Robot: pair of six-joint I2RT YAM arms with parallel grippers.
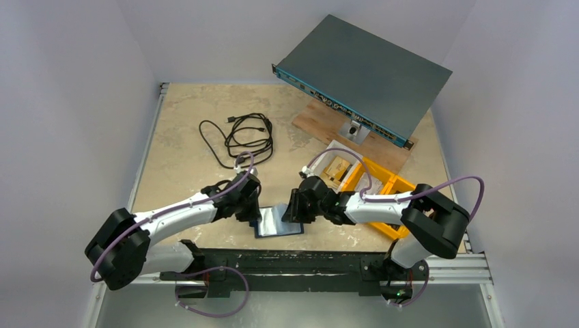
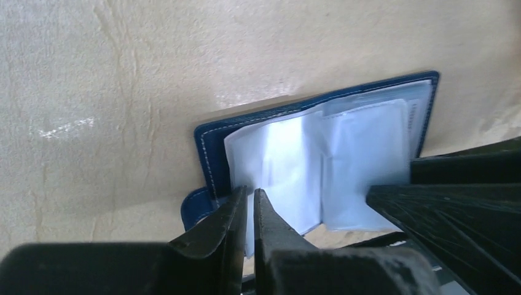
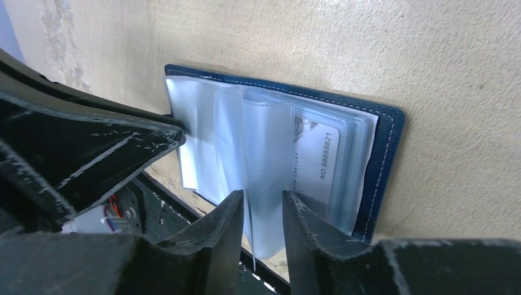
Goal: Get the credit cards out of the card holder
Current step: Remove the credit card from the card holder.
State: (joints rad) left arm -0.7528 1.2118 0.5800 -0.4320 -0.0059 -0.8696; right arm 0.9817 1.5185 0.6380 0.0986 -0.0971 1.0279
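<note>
Flanking card holder (image 1: 278, 223), both arms (image 1: 184, 208) (image 1: 382, 205) low

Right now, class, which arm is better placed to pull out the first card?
Right. The right gripper straddles a clear sleeve beside the printed card, fingers apart. The left gripper is pinched on the card holder at its other side, so it probably serves best as anchor.

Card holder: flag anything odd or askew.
The card holder lies open at the table's near edge, its clear sleeves fanned up; one stands between the right fingers. Nothing looks damaged.
</note>
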